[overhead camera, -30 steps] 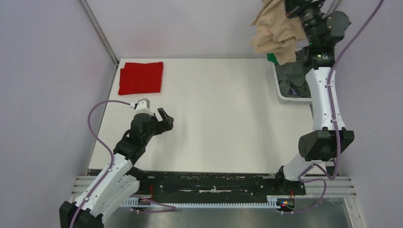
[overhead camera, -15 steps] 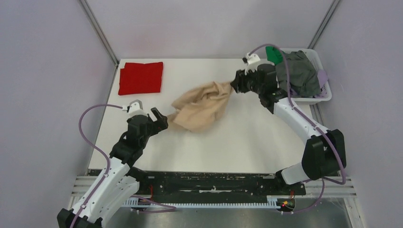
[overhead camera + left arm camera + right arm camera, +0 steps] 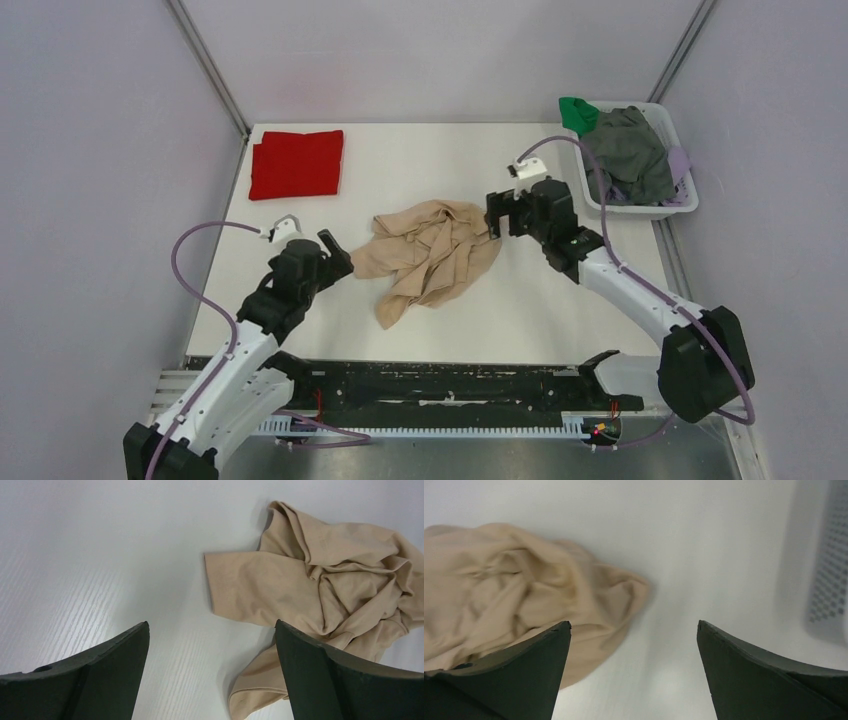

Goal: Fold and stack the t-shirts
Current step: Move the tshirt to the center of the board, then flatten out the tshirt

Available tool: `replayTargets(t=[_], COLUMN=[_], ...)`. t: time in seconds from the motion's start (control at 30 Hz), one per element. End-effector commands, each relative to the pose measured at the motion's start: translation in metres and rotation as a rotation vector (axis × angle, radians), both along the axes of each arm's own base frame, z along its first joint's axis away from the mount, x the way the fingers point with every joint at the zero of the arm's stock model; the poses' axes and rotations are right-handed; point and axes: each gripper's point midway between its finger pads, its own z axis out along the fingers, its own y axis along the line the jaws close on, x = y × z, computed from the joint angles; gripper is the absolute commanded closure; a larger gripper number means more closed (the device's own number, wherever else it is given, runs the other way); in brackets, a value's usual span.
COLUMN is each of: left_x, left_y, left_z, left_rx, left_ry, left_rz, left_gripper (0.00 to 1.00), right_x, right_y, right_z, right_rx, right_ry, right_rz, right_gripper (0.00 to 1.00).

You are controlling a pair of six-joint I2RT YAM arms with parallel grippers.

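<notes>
As it lies crumpled, beige t-shirt [image 3: 435, 250], long axis left-right

We see two arms, the left arm [image 3: 225, 385] and the right arm [image 3: 630, 285], with white link shells and black joint housings. A lilac cable [image 3: 178, 262] loops beside each. A small white block [image 3: 529, 168] tops each wrist. The left gripper [image 3: 211, 624] and right gripper [image 3: 633, 623] carry broad, dark, matte fingers.
</notes>
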Motion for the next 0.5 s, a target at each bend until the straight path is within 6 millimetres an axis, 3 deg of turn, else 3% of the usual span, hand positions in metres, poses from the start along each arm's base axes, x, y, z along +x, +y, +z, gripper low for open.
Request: replayTargets(t=[0.0, 0.1, 0.23, 0.47], left_x=[0.007, 0.006, 0.004, 0.000], left_y=[-0.005, -0.006, -0.004, 0.004], left_z=[0.011, 0.002, -0.010, -0.021], left_rx=[-0.042, -0.046, -0.044, -0.066], left_ry=[0.008, 0.049, 0.090, 0.120], left_rz=[0.026, 0.040, 0.053, 0.084], left_gripper=[0.00, 0.00, 0.00, 0.00], right_x=[-0.053, -0.100, -0.151, -0.191], right_y=[0.086, 0.147, 0.209, 0.267], right_z=[-0.004, -0.007, -0.017, -0.067], right_rx=[-0.016, -0.020, -0.024, -0.038], right_ry=[-0.024, -0.016, 0.011, 0.177], right_rz=[0.310, 0.506, 0.641, 0.666], right_gripper=[0.02, 0.02, 0.04, 0.07])
